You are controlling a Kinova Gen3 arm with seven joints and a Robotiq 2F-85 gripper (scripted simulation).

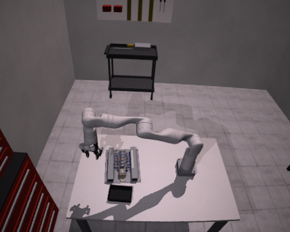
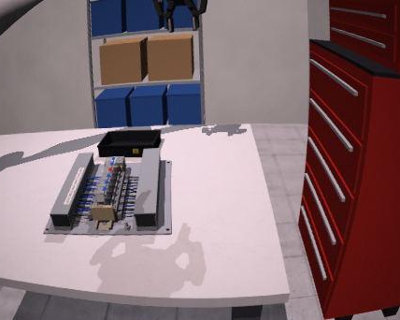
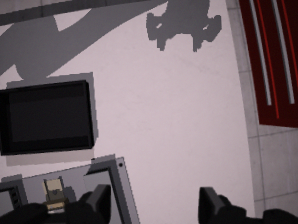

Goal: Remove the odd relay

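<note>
The relay panel [image 1: 128,178] [image 2: 166,198] [image 3: 75,176] lies flat on the table. Its row of relays runs between two grey ducts. One relay has a red button [image 2: 110,169]; the other buttons that show are blue. The relays are outside the wrist view, where only a panel corner and a beige end block [image 3: 53,187] show. The black parts tray [image 1: 120,201] [image 2: 118,151] [image 3: 90,115] stands just past the panel's end, and looks empty. My gripper [image 1: 93,157] [image 2: 182,28] [image 3: 154,202] is partly open and empty, high above the table beside the panel's outer duct.
The white table [image 1: 153,207] [image 2: 230,243] [image 3: 150,110] carries panel, tray and the arm's base [image 1: 186,169]. A grey duct [image 2: 148,187] stands up along each side of the relays, with blue wires between. A red drawer cabinet [image 1: 28,190] [image 2: 333,164] [image 3: 280,100] stands beyond the table edge.
</note>
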